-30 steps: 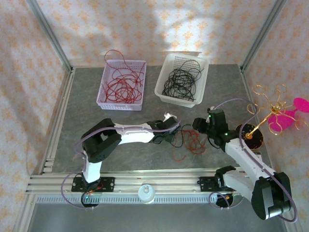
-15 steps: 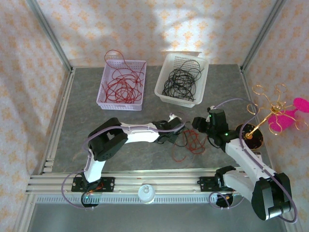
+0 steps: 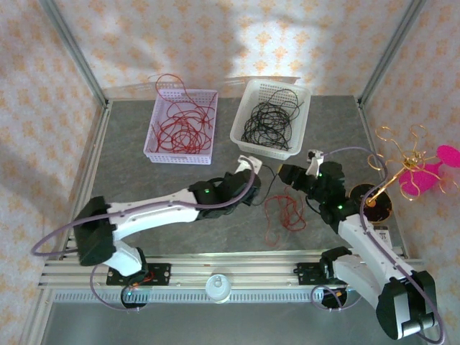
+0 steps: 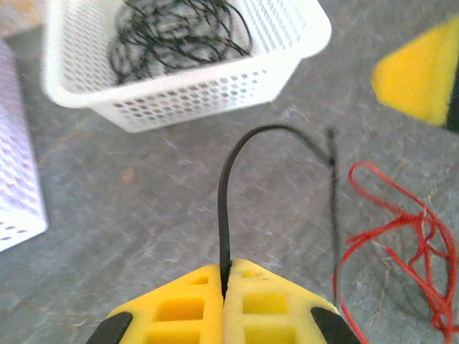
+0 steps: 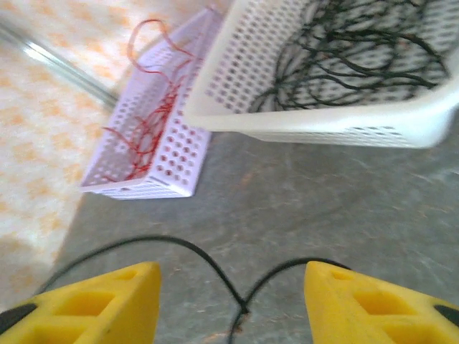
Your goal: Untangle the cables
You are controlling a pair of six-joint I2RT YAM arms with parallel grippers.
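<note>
The left jaws were clamped shut on a black wire (image 4: 223, 215), just in front of the near wall of the white basket (image 3: 262, 149). The wire arched up from them and down onto the grey surface (image 3: 129, 165). The right jaws stood apart, gripping nothing, near the basket's right front corner, and a black strand (image 5: 242, 307) hung in the air between them. A loose tangle of red wires (image 3: 284, 214) lay further out in front of the basket. More black wires (image 3: 266, 123) sat inside the basket. To its left, a lilac basket (image 3: 180, 155) held red loops (image 3: 180, 126).
</note>
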